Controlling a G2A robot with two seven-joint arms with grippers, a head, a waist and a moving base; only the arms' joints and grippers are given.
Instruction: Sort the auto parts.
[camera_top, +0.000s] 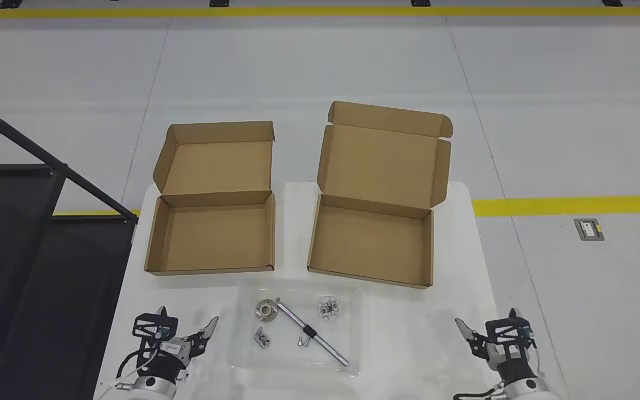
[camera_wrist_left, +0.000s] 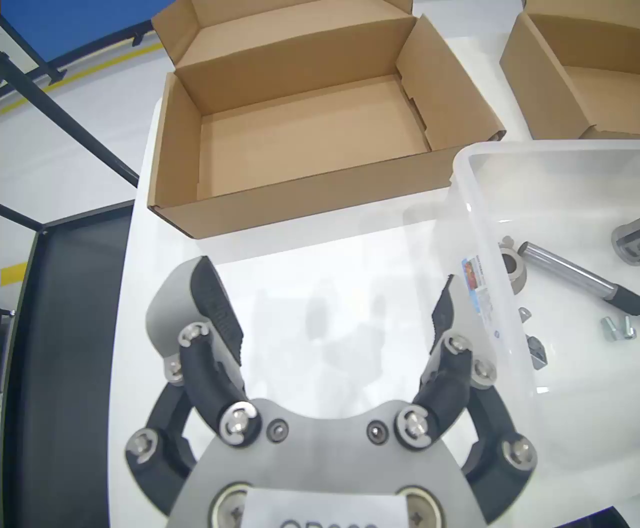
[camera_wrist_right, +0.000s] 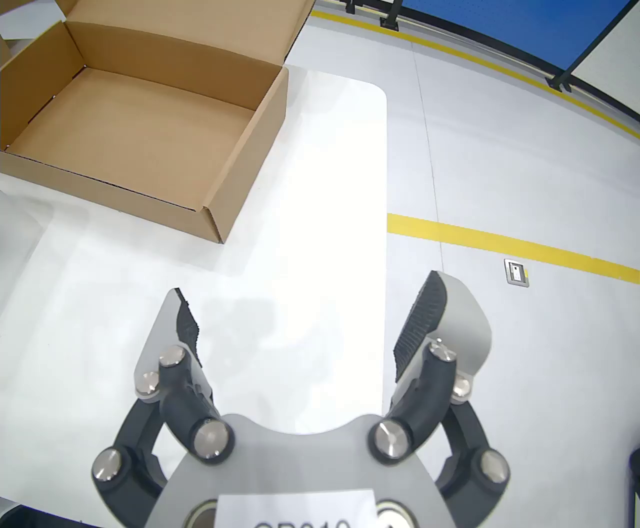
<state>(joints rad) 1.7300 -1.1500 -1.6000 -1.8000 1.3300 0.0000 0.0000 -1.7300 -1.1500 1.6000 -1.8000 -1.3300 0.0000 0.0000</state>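
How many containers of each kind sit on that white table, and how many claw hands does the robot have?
Open brown cardboard boxes: 2
Clear plastic tray: 1
End effectors, both open: 2, the left end effector and the right end effector
Total: 5

The tabletop (camera_top: 455, 300) carries two open cardboard boxes: the left box (camera_top: 210, 240) at 11 o'clock, the right box (camera_top: 370, 245) at 1 o'clock. One clear tray (camera_top: 290, 295) at 6 o'clock holds one long rod (camera_top: 312, 333), one round collar (camera_top: 265, 308), one knobby part (camera_top: 328, 308) and some small fasteners (camera_top: 262, 337), too small for counting.
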